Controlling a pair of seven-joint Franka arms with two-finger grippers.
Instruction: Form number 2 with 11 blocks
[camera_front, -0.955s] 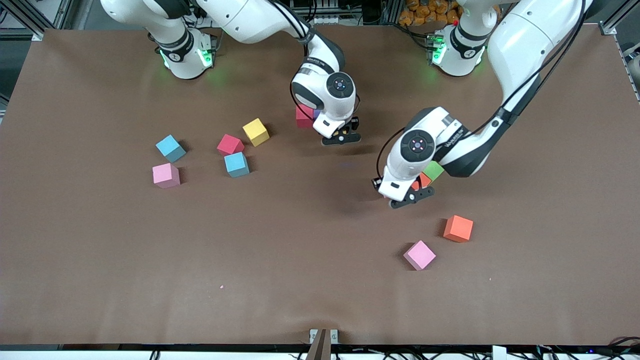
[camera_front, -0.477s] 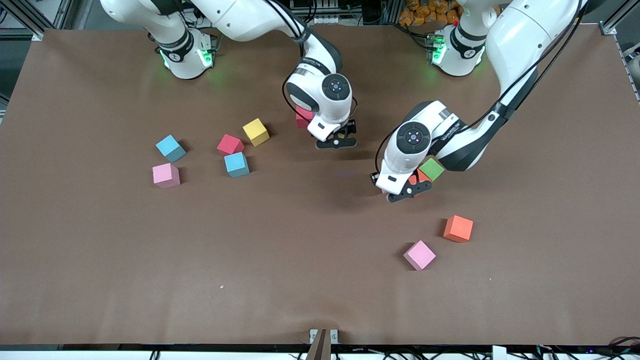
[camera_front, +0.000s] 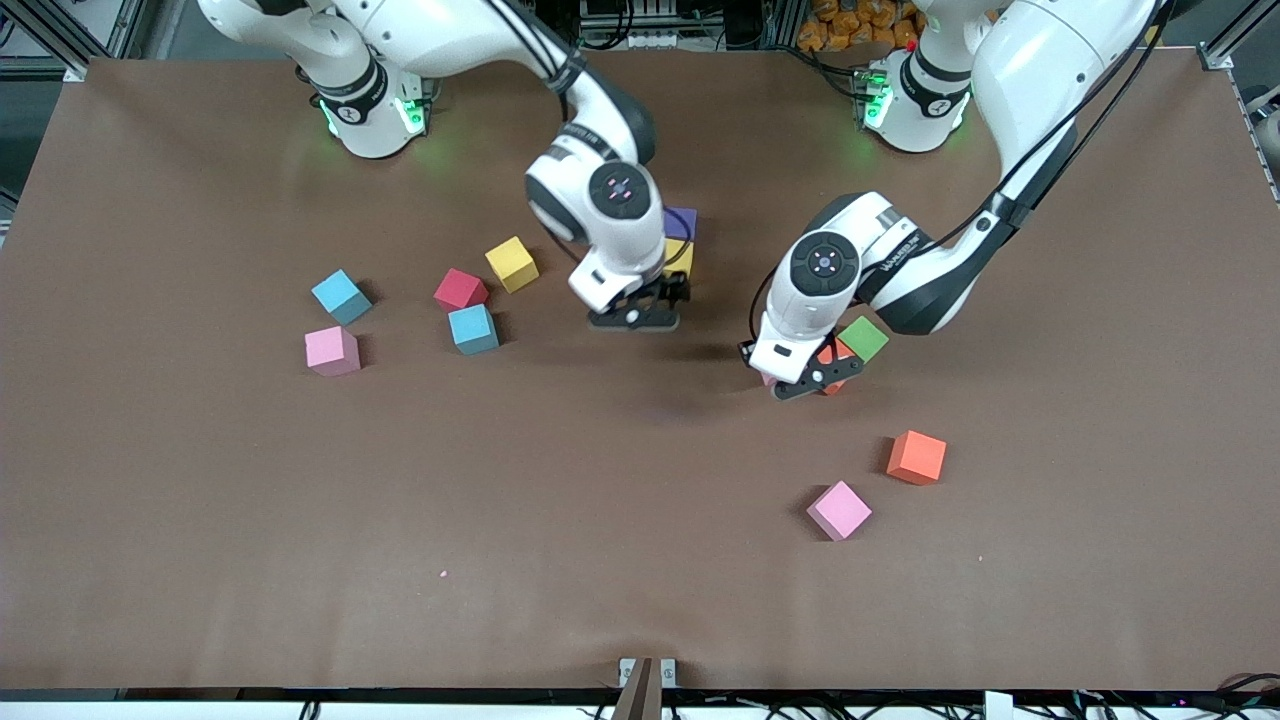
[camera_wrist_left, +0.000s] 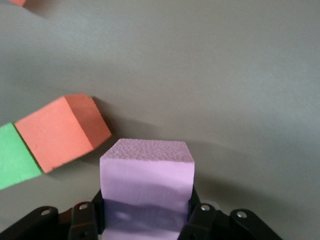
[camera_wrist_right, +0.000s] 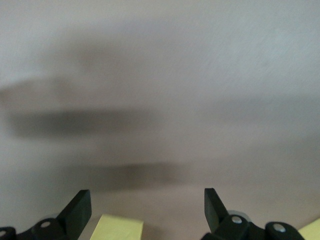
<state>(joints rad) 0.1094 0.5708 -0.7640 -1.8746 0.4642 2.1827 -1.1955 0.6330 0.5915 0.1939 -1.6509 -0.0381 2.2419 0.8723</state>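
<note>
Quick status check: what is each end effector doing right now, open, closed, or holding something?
Left end effector: closed on a pink block, beside the orange block.
Right end effector: open, holding nothing.

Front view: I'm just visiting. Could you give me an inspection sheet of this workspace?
Surface: brown table, matte.
Job's things: no digit formed; purple cube touching yellow cube; orange cube and pink cube nearer the camera; scattered cubes toward the right arm's end.
Clutter: green cube touching second orange cube.
Grippers: left gripper shut on pale pink cube; right gripper open, empty, over the table.
Cables: black cable looping at the left wrist.
Surroundings: metal frame.
</note>
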